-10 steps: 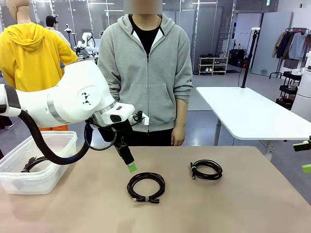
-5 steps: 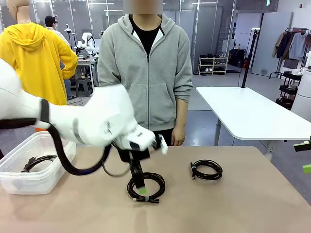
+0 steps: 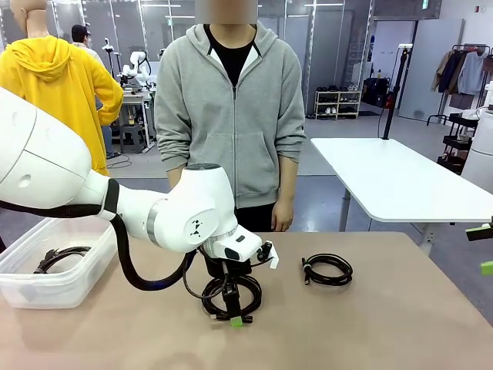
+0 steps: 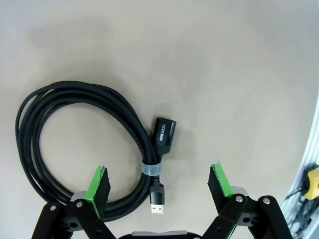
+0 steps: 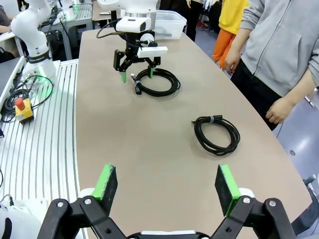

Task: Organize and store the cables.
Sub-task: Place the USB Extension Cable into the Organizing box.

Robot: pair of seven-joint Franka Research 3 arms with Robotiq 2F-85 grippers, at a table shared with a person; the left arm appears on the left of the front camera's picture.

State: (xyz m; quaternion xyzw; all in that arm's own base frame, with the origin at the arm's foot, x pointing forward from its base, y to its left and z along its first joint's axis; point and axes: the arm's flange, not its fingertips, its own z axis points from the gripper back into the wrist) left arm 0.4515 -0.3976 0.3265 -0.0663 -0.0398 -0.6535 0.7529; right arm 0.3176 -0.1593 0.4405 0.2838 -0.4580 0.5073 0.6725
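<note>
A black coiled cable (image 3: pixel 248 288) bound by a small grey tie (image 4: pixel 151 168) lies mid-table. My left gripper (image 3: pixel 233 314) hangs open just over its near side. In the left wrist view the tie and both plugs lie between the green pads (image 4: pixel 97 183) of my left gripper (image 4: pixel 158 183), with the coil (image 4: pixel 75 119) spreading away to the left. A second coiled cable (image 3: pixel 327 270) lies to the right, apart from both grippers. A third cable (image 3: pixel 60 257) rests in the clear bin (image 3: pixel 46 289). My right gripper (image 3: pixel 484 248) stays open at the right edge; the right wrist view shows this gripper (image 5: pixel 166 184) above bare table.
A person in a grey hoodie (image 3: pixel 231 116) stands at the far side, hands down by the table edge (image 5: pixel 279 109). The clear bin (image 5: pixel 167 22) sits at the table's left end. Tan tabletop (image 3: pixel 370 324) lies free around the right coil (image 5: pixel 217 133).
My left arm has swung from above the table's left-centre down and right onto the tied coil, its open gripper dropping to the coil's near side. The right gripper has not moved.
</note>
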